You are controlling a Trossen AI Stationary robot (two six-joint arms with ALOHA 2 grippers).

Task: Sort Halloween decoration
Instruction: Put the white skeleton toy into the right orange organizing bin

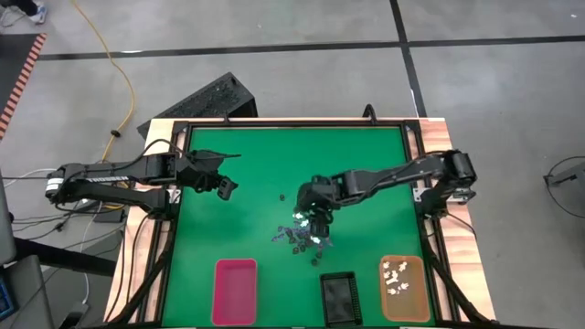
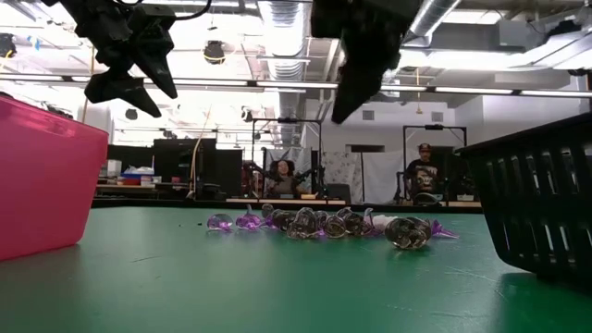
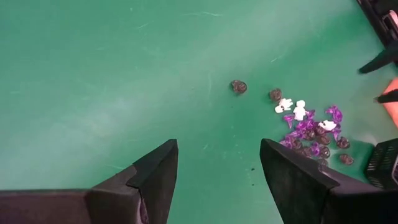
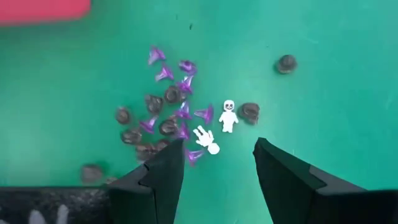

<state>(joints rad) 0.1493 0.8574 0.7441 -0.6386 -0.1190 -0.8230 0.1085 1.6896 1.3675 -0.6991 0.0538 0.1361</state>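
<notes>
I see a green mat (image 1: pixel 247 183) on the table, with a pink tray (image 1: pixel 235 291), a black tray (image 1: pixel 338 298) and an orange tray (image 1: pixel 403 288) along its near edge; the room behind shows seated people. The trinkets (image 1: pixel 299 237) lie heaped mid-mat, some white ones in the orange tray. My right gripper (image 4: pixel 216 167) hovers over the heap, fingers apart, empty. My left gripper (image 3: pixel 217 168) waits over bare mat, also spread.

Grey concrete floor (image 1: pixel 274 23) crossed by black tape lines (image 1: pixel 228 50); yellow cable (image 1: pixel 117 68) at upper left. Ceiling light strips (image 2: pixel 277 18) and ducts overhead; seated persons (image 2: pixel 424 176) at distant desks.
</notes>
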